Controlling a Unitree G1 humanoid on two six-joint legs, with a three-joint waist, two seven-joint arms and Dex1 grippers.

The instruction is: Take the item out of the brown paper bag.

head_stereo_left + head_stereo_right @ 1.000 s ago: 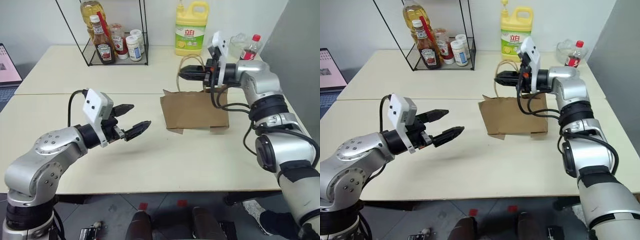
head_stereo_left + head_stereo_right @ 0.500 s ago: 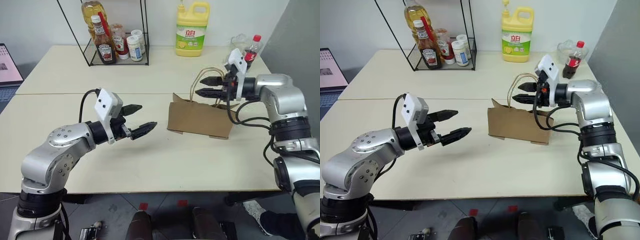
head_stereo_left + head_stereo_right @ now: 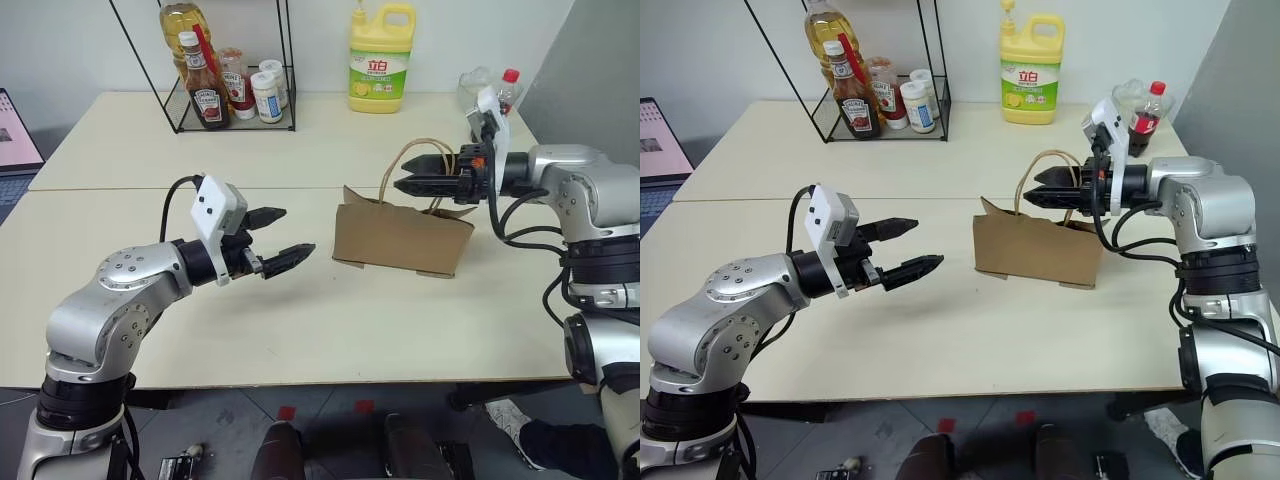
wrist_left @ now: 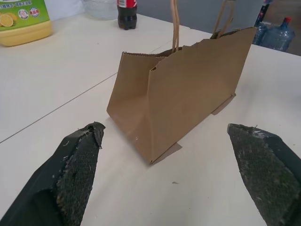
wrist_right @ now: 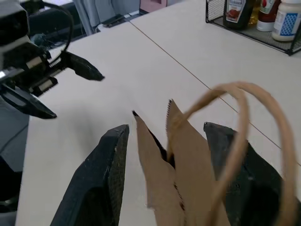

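Right claw (image 3: 408,177) (parted) above brown paper bag (image 3: 400,238), unprinted

Pale worktop (image 3: 330,330). Yellow detergent jug (image 3: 381,57) at its far edge. Black wire rack (image 3: 236,70) well left of the jug, holding oil bottle (image 3: 180,22), ketchup bottle (image 3: 206,86), small jars. Cola bottle (image 3: 508,88) right of the jug. Laptop (image 3: 15,125) far left of it.

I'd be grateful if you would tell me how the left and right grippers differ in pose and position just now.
The left gripper hovers over bare table, well short of the brown paper bag; the right gripper sits at the bag's top edge by its handles. The left points toward the bag from the robot's left side; the right points back from the right. Both are open and hold nothing.
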